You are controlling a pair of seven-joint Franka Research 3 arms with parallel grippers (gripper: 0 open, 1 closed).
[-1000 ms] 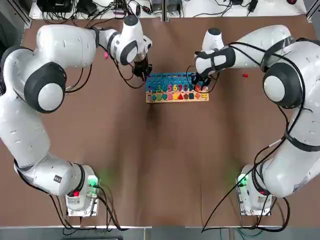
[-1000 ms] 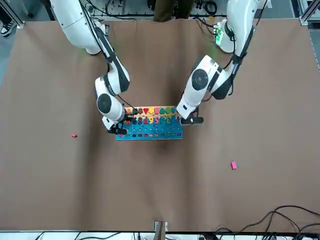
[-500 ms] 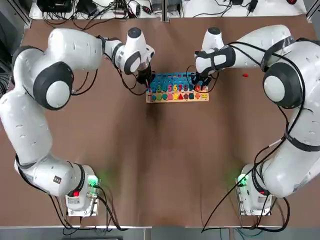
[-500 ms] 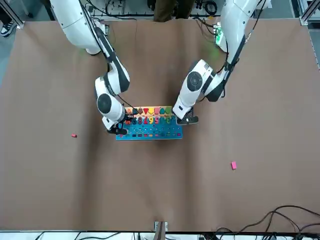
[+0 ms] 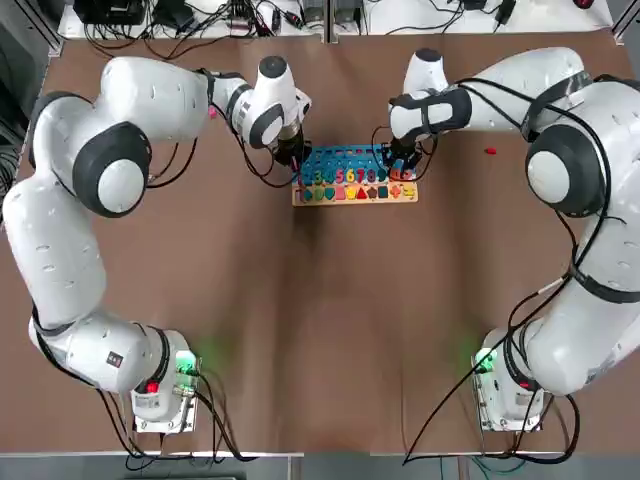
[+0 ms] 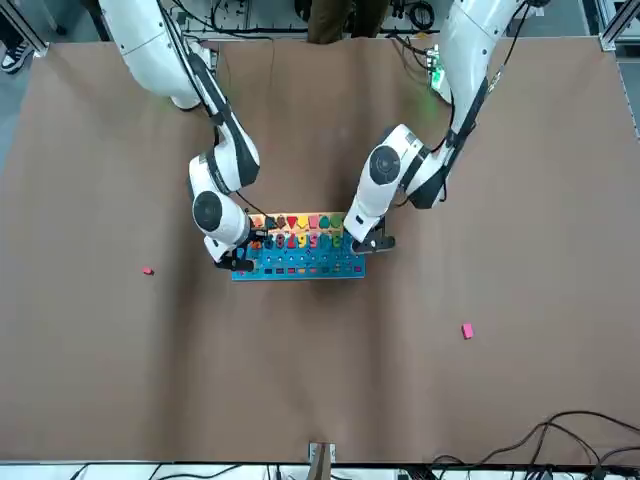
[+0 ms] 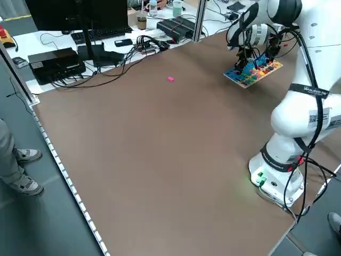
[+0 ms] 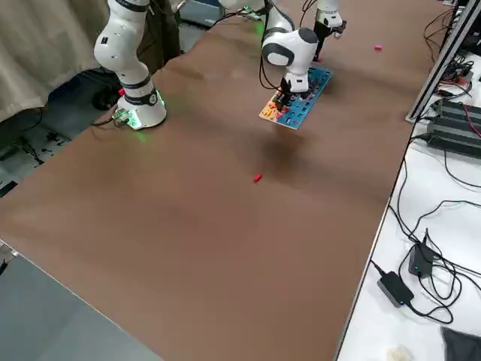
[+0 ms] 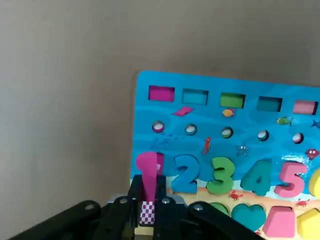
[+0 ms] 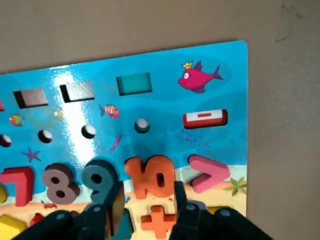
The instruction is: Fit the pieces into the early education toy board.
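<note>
Toy board (image 5: 354, 175) located upper centre of the top view, flat on the brown table (image 5: 320, 320); blue half toward the far edge, tan strip of coloured shapes toward the arm bases. Left gripper (image 5: 291, 158) positioned at the board's left end, fingers clamped on a pink number 1 piece (image 9: 147, 172), held upright over the first slot of the number row, beside the blue 2, as seen low in the left wrist view. Right gripper (image 5: 398, 166) positioned at the board's right end, fingers straddling the orange 10 piece (image 10: 151, 176), which sits in the number row beside the dark blue 9; firm grip or mere bracketing cannot be told. Pink greater-than sign seated just beside the 10; orange plus sign between the right gripper's fingers. Loose pink piece (image 6: 467, 330) lying on the table at lower right of the front view, well apart from the board. Loose red piece (image 6: 148, 270) at left of the front view, likewise well apart.
</note>
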